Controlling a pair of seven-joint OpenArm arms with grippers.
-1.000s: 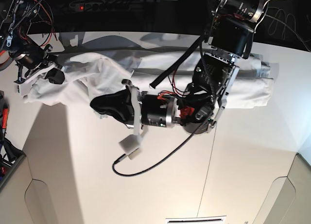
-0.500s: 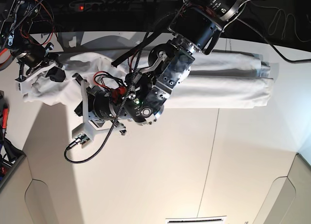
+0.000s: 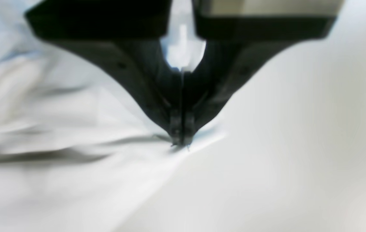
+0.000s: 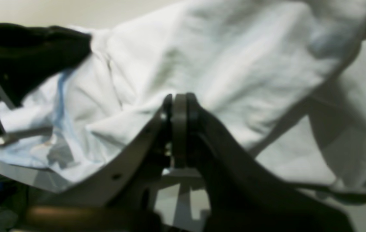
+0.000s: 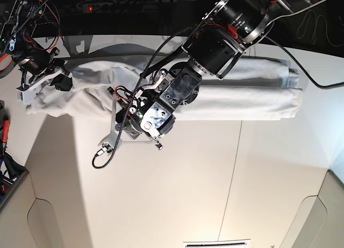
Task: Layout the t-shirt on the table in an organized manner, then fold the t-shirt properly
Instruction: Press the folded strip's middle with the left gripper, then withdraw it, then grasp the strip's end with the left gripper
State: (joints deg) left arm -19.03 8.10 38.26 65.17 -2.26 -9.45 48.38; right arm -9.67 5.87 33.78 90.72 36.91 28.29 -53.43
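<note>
The white t-shirt (image 5: 247, 100) lies as a long folded band along the far side of the table (image 5: 161, 194), its left part more wrinkled. My left gripper (image 5: 112, 114) reaches across the shirt to its near edge left of the middle. In the left wrist view this gripper (image 3: 182, 141) is shut, pinching the edge of the t-shirt (image 3: 57, 129), and creases run out from its tips. My right gripper (image 5: 51, 80) is at the shirt's far left end. The right wrist view shows it (image 4: 176, 98) shut with the t-shirt (image 4: 234, 64) bunched at its tips.
A thin dark seam (image 5: 234, 167) runs across the tabletop. A looped black cable (image 5: 99, 151) hangs from the left wrist just above the table. Dark equipment and wires (image 5: 5, 167) sit off the table's left edge. Rounded cut-outs mark the near corners (image 5: 45, 226).
The left arm swung left along the shirt's near edge, then came back slightly, its wrist turned. The raised bulge in the shirt's left part has flattened. The right gripper barely moved.
</note>
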